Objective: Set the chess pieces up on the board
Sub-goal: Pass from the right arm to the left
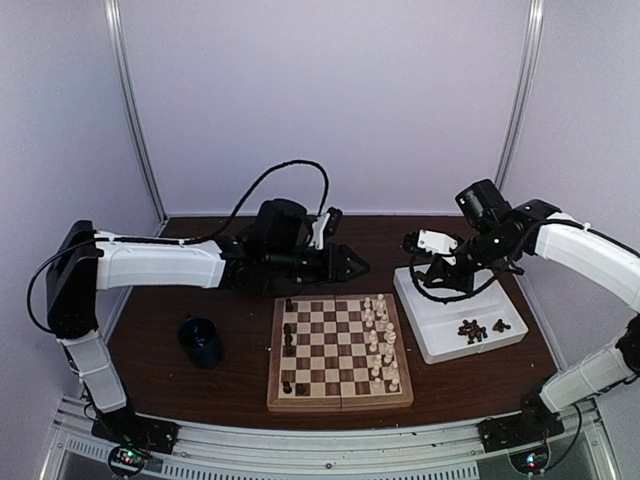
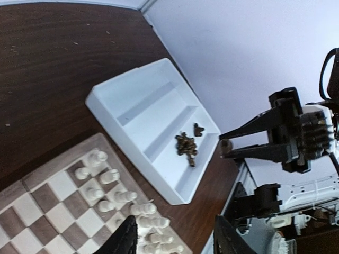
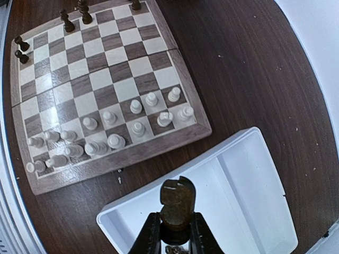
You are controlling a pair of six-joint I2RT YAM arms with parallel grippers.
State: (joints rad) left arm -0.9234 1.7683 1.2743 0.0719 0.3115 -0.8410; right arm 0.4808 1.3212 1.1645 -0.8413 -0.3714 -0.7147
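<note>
The right jaws are clenching a dark knight (image 3: 177, 198) over the white tray (image 3: 254, 174)'s upper-left corner; the left jaws are hanging released above the board (image 1: 340, 403)'s upper edge.

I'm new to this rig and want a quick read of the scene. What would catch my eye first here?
The right gripper pinches a dark knight over the white tray, where a small heap of dark pieces lies. On the board, cream pieces crowd the edge nearest the tray, while only a few dark chessmen stand on the opposite side. The left gripper hovers open behind the board.
</note>
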